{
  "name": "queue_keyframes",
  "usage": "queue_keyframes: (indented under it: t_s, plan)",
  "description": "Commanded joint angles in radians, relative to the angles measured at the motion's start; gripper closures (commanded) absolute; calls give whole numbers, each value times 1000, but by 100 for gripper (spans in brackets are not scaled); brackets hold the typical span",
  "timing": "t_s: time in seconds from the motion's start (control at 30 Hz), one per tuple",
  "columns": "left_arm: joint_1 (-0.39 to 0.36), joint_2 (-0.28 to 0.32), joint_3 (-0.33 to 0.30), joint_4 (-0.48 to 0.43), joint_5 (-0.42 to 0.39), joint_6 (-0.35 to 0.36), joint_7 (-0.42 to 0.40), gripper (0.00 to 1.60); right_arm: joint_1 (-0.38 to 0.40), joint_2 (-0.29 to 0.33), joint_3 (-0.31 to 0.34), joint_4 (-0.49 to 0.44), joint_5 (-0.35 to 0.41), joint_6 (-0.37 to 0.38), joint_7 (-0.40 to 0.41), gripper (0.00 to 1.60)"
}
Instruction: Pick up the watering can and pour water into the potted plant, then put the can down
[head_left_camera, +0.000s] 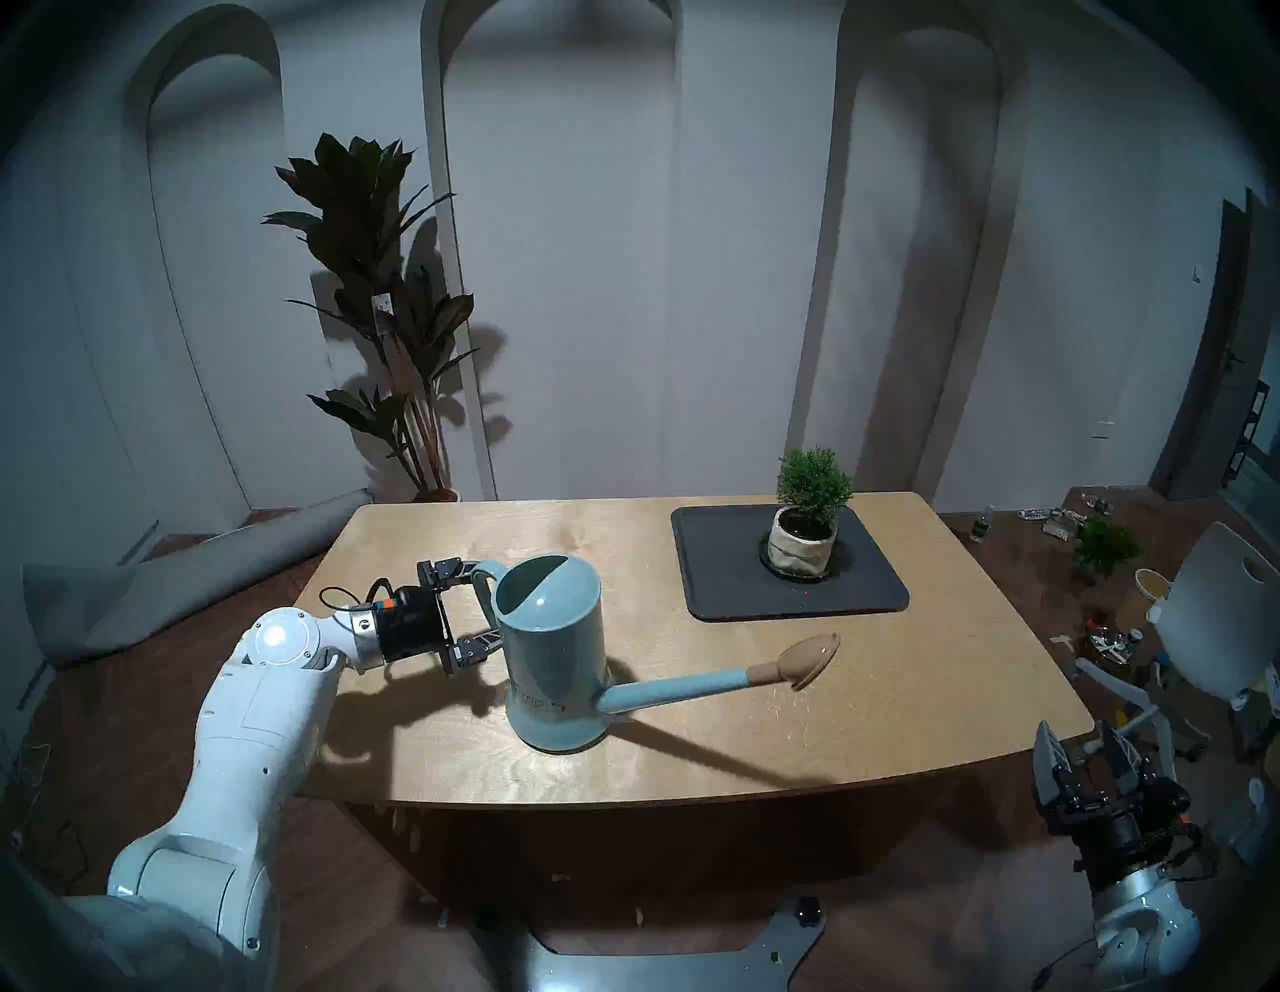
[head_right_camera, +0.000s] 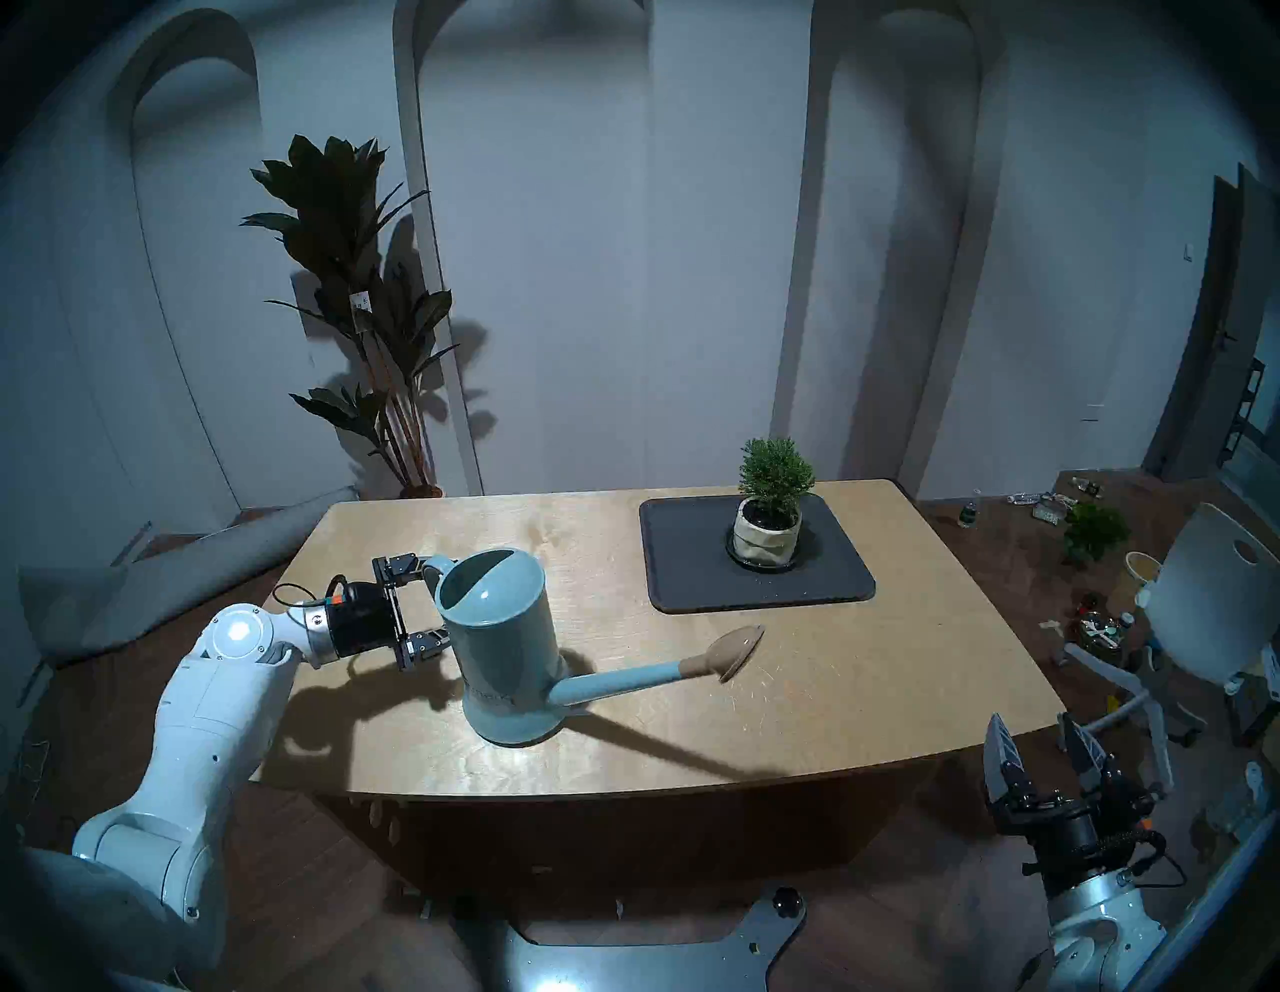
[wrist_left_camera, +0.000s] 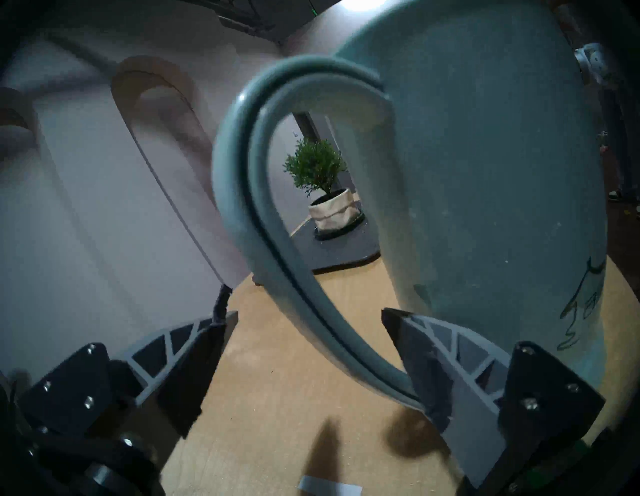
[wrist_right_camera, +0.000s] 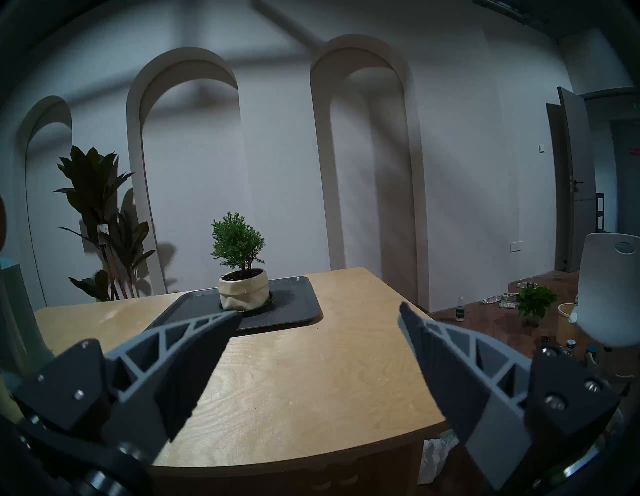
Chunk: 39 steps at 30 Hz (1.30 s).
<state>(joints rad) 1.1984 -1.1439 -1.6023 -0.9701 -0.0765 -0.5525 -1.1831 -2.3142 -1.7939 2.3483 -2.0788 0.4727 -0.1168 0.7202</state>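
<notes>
The pale teal watering can (head_left_camera: 554, 644) stands upright on the wooden table (head_left_camera: 762, 734), its long spout with the tan rose tip (head_left_camera: 807, 658) pointing right. My left gripper (head_left_camera: 485, 609) is open, its fingers on either side of the can's loop handle (wrist_left_camera: 263, 214), not closed on it. The potted plant (head_left_camera: 810, 485), a small bushy shrub in a cream wrinkled pot (head_left_camera: 800, 547), sits on a dark saucer on a dark tray (head_left_camera: 727, 575) at the back right. My right gripper (head_left_camera: 1084, 751) is open and empty, off the table's front right corner.
A tall dark broad-leaved plant (head_left_camera: 381, 277) stands on the floor behind the table's left. A white chair (head_left_camera: 1212, 623), a small leafy plant (head_left_camera: 1105, 547) and loose clutter are on the floor to the right.
</notes>
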Motion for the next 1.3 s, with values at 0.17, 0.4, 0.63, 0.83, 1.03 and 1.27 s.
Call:
queue_keyframes:
  t_s: [0.17,0.4,0.63,0.83,1.03,1.27]
  plan:
    - [-148,-27,21,65,112,37,145,35,4,0,1,-17,1,0,3,0]
    - [-203,10,39,123,125,92,88,35,5,-2,2,-19,0,1,5,0]
    - [-214,57,40,121,118,203,2,36,6,-4,3,-19,-1,2,6,0]
    - [-190,95,15,68,87,316,-83,38,8,-5,5,-18,-2,2,8,0]
    - [-168,129,-9,3,72,410,-143,39,9,-6,6,-19,-3,3,9,0]
    - [-142,164,-35,-60,59,503,-189,40,10,-8,7,-20,-4,5,11,0]
